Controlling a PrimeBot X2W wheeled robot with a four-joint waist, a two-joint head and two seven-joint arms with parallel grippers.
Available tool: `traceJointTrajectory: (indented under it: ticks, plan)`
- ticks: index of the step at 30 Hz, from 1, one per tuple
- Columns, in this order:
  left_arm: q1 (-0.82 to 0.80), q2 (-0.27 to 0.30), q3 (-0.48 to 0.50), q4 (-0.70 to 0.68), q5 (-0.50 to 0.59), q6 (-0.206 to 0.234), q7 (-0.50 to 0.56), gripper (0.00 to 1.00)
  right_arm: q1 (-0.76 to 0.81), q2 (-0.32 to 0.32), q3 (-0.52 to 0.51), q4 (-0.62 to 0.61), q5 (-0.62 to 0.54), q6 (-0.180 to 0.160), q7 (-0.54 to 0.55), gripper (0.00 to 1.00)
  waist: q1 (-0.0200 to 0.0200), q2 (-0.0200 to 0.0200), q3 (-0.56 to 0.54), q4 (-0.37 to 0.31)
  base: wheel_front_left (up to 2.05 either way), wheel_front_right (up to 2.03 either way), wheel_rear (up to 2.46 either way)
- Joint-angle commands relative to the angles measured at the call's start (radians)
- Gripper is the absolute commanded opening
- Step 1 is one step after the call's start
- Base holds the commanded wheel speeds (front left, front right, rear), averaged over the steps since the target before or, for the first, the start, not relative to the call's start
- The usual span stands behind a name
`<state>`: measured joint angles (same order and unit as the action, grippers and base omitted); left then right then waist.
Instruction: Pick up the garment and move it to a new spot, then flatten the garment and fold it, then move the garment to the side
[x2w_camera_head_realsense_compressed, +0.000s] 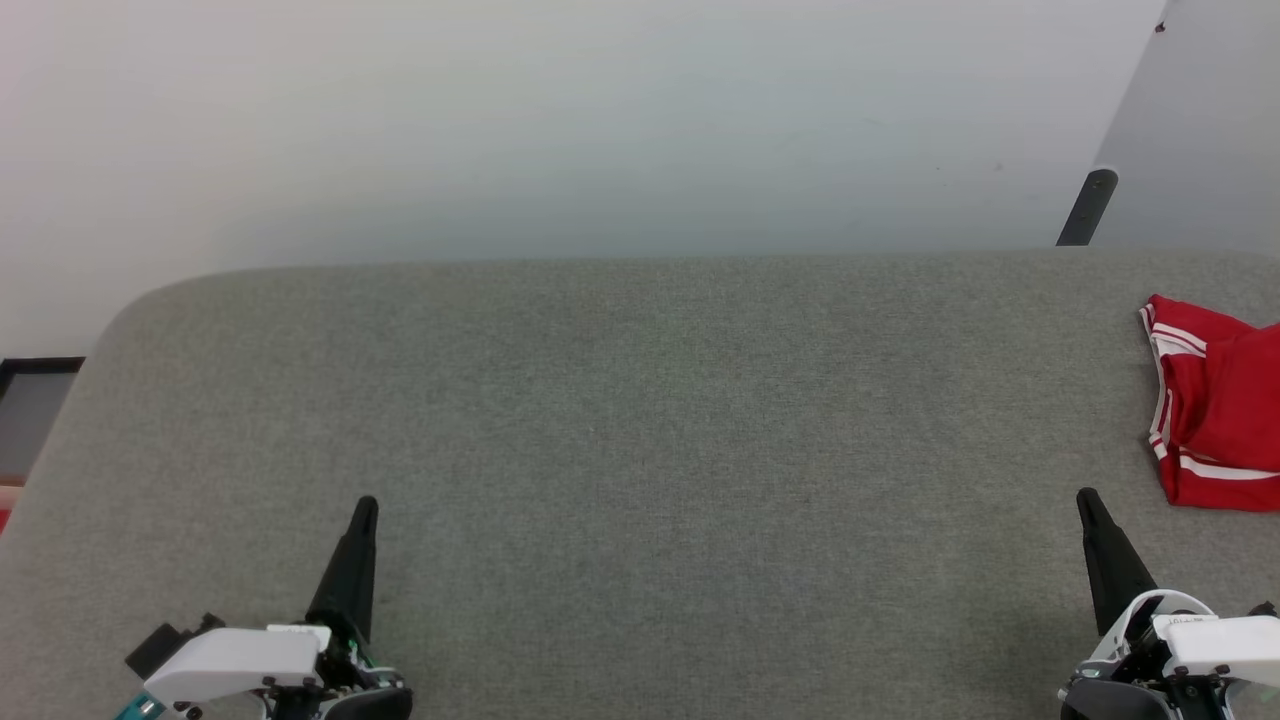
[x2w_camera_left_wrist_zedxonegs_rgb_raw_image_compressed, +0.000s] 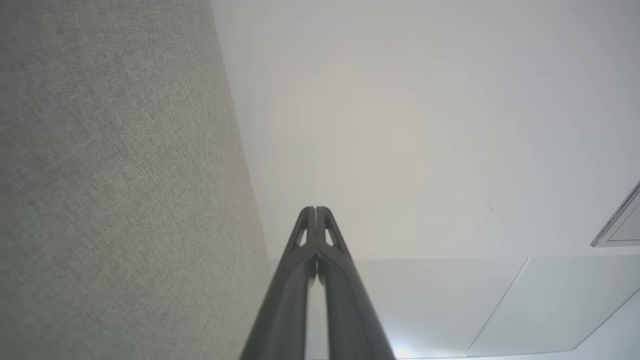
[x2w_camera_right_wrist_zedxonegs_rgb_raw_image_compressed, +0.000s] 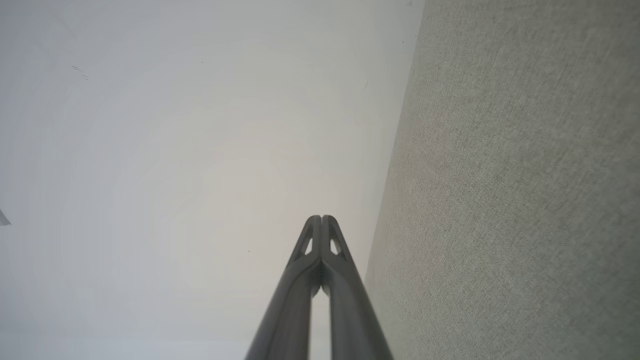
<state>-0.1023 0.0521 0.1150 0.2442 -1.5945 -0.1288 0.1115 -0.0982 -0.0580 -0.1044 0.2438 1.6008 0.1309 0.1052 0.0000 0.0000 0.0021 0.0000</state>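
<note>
No legible text or labels.

Head cam: high up, looks fwd & down over grey table (x2w_camera_head_realsense_compressed: 640, 420) to pale backdrop (x2w_camera_head_realsense_compressed: 600, 120); left gripper (x2w_camera_head_realsense_compressed: 366, 506) & right gripper (x2w_camera_head_realsense_compressed: 1086, 498) at its bottom corners. L wrist cam: low, close over table, rolled sideways, faces along its fingers (x2w_camera_left_wrist_zedxonegs_rgb_raw_image_compressed: 295, 290) twd backdrop; table on view's left. R wrist cam: same, mirrored, table on view's right. All 3 share table's far edge + backdrop.
</note>
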Motion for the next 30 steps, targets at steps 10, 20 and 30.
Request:
traceJointTrajectory:
  ticks: [10,20,30]
  plan:
    - [-0.013,-0.004,0.0,0.003,-0.019,-0.004,0.006,0.0,-0.012,0.005,-0.005,0.001,0.018,0.0,0.006,0.0,0.0,0.0,0.001,0.0,0.0,0.0,0.0]
    - [-0.013,-0.004,-0.001,0.002,-0.019,-0.004,0.006,0.0,-0.012,0.005,-0.006,0.001,0.017,0.0,0.007,0.0,0.0,0.0,0.001,0.0,0.0,0.0,0.0]
    - [-0.012,-0.003,-0.001,0.002,-0.019,-0.004,0.006,0.0,-0.012,0.006,-0.007,0.002,0.015,0.0,0.008,0.0,0.0,0.0,0.001,0.0,0.0,0.0,0.0]
